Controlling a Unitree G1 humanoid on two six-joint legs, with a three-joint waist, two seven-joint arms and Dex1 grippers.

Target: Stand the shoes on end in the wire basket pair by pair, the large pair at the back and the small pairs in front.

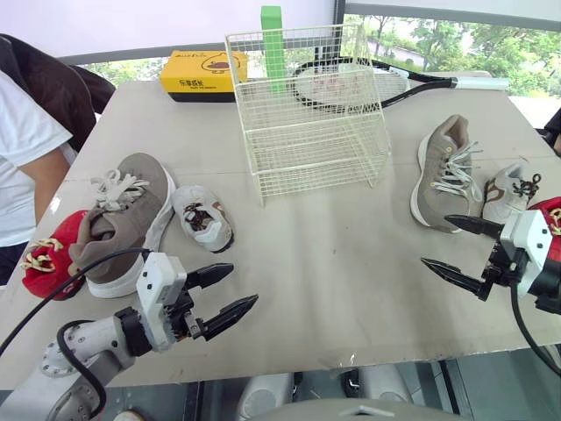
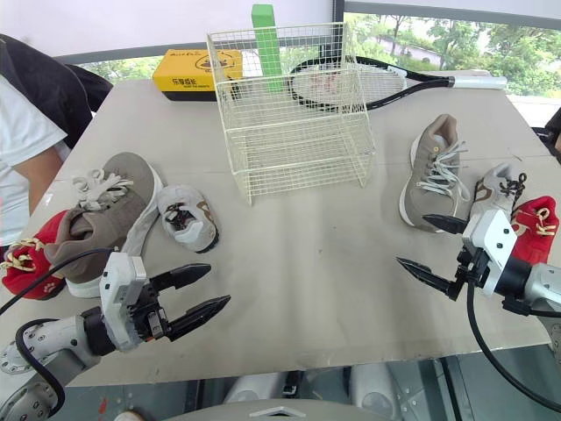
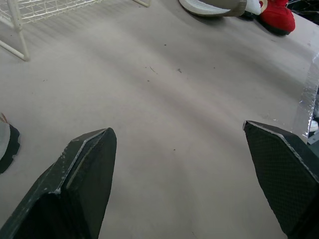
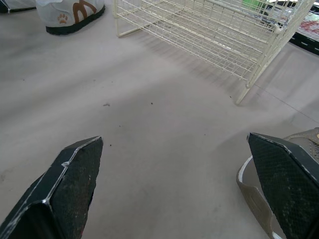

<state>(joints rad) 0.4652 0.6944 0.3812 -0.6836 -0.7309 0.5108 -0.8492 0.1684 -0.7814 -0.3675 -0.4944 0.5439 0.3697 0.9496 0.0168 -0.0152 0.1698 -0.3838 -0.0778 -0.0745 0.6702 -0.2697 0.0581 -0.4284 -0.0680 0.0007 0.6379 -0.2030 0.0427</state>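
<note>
Left fingers (image 3: pixel 84 174): spread wide, nothing between them.
Left gripper (image 1: pixel 244 283): hung low over bare table (image 1: pixel 333 281) near the front edge, pointing toward the middle.
Right fingers (image 4: pixel 75 184): also spread wide, holding nothing.
Right gripper (image 1: pixel 435 239): low over the table at the right, tips pointing inward, just in front of the right large shoe (image 1: pixel 445 171).
Basket (image 1: pixel 298 132): upright at back centre of the table, well apart from both grippers; all six shoes lay on the table outside it.
Left large shoe (image 1: pixel 123 219): taupe, white laces, left of the basket and nearer the front.
Left small shoe (image 1: pixel 203 217): grey and white, just beside the left large shoe on its inner side.
Left red shoe (image 1: pixel 48 254): against the outer side of the left large shoe, at the table edge.
Right small shoe (image 1: pixel 507 193): grey, just beside the right large shoe on its outer side.
Right red shoe (image 2: pixel 533 226): beyond that small shoe, partly hidden by the right arm.
Behind basket: yellow box (image 1: pixel 203 74), green block (image 1: pixel 273 35), racket (image 1: pixel 421 85).
Person: white sleeve (image 1: pixel 26 132) at the table's left side.
</note>
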